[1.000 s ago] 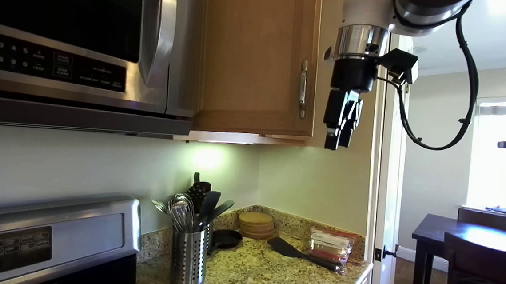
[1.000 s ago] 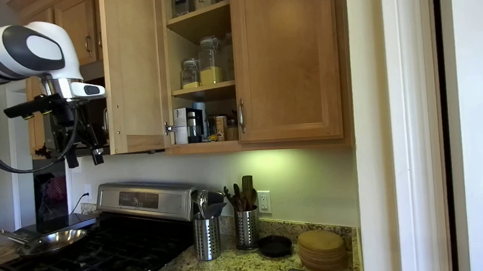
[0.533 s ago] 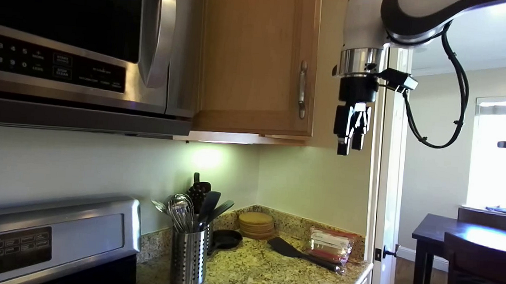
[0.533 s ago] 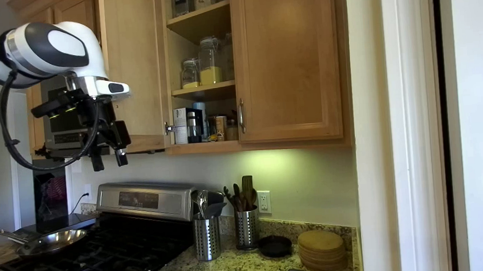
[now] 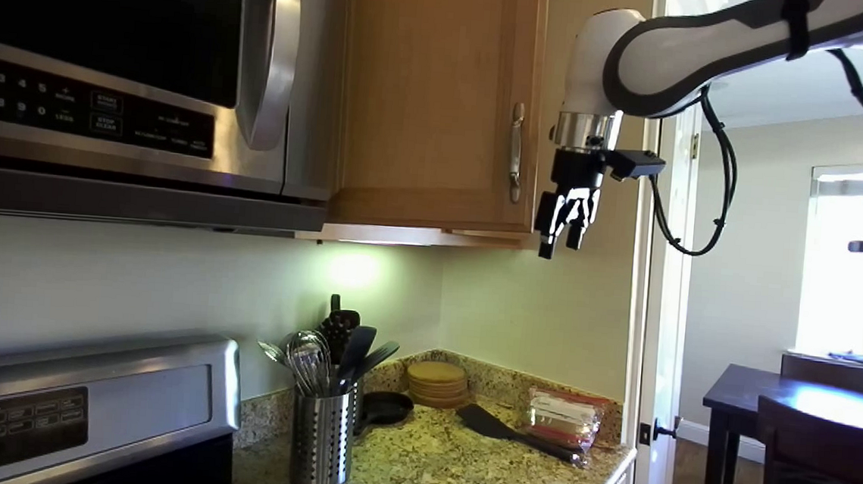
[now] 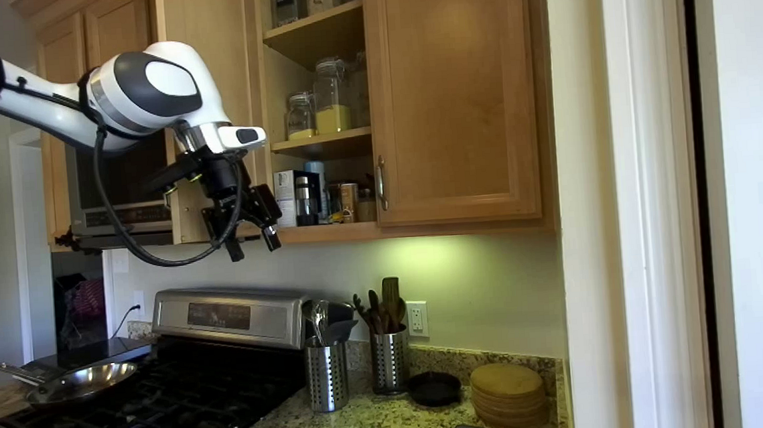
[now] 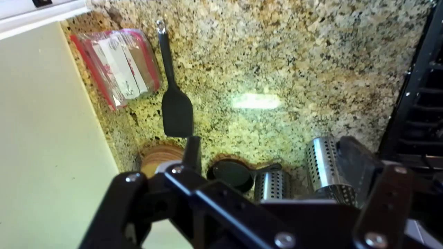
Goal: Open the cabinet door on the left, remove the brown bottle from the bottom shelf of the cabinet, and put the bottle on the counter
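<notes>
"Your claw (image 6: 253, 246) hangs spread, fingertips down, holding nothing. Within the last second you've swung it across toward the shelf opening; nothing around it has shifted."

"So you're lining up the reach, by the look of it. Your brown bottle (image 6: 349, 203) is probably the tan cylinder on the bottom shelf (image 6: 329, 232), though you can't rule out the shadowed jar (image 6: 367, 206) just beside it."

"Mind your edges there. A carton (image 6: 284, 199) takes the left end, the middle shelf (image 6: 321, 143) sits overhead, and the right-hand door (image 6: 454, 95) stands shut close on the bottle's right."

"Your cabinet door (image 5: 423, 93) is already swung wide, so your way in lies between the two doors. In both exterior views your fingertips look lower than the lip of the cabinet (image 6: 463, 228), so you'd likely need to lift, and tip the claw toward level, or you may knock that lip."

"For setting down, look at the wrist view: your table (image 7: 277, 45) offers room between the black turner (image 7: 177, 112) and the stove (image 7: 422, 114). Keep your bottle off the steel utensil holders (image 7: 322, 162)."
</notes>
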`<state>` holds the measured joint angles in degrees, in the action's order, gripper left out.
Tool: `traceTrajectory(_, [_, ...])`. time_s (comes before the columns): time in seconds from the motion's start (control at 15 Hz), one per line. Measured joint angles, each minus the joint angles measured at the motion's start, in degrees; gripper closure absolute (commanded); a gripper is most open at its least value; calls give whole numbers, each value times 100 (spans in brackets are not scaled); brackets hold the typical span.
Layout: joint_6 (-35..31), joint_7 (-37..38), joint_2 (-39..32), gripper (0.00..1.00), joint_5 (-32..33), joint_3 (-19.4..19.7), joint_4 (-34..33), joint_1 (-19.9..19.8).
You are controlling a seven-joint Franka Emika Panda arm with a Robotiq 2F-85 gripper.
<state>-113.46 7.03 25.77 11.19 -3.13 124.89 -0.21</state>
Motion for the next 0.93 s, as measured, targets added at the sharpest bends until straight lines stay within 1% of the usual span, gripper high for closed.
traceTrajectory(0.2, [-455, -179, -314, 0, -31, -11, -292, 23])
traceTrajectory(0.4, [-743, -541, -442, 0, -205, -20, -529, 113])
traceTrajectory(0.93, [-827, -1597, -498, 0, -726, -90, -812, 600])
